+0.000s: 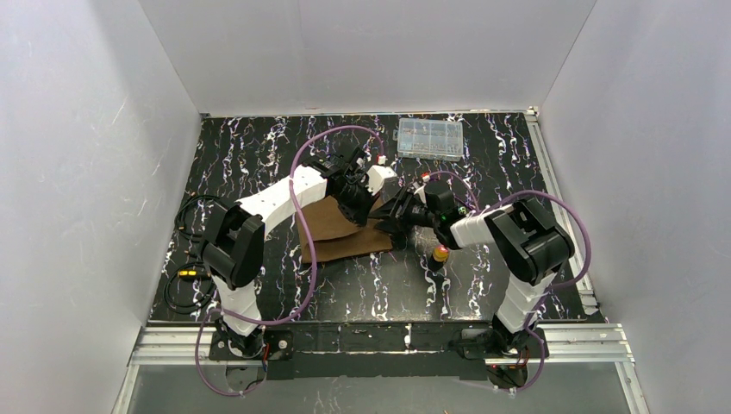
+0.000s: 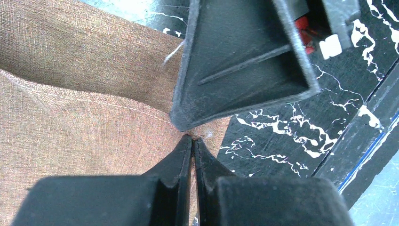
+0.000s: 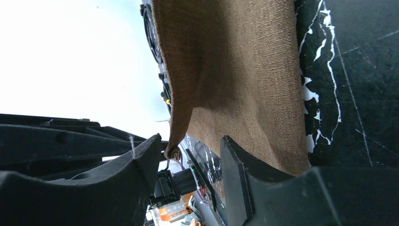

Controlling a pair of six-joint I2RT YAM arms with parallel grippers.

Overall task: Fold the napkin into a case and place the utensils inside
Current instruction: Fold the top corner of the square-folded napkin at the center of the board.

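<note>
— From above?
— Plain brown napkin (image 1: pixel 338 233) mid-table, between both arms.
— Left wrist?
— Left gripper (image 2: pixel 193 140) pinched together on its woven edge (a corner, seemingly).
— Right wrist?
— Right gripper (image 3: pixel 192 141) apart; a raised napkin corner hangs between its fingers.

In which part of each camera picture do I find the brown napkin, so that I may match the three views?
Top external: the napkin lies at the picture's centre.
Left wrist: the napkin fills the left half.
Right wrist: the napkin runs from the top centre down to the lower middle.
Shared landmark: the black table with white veins, beside the napkin in every view.
</note>
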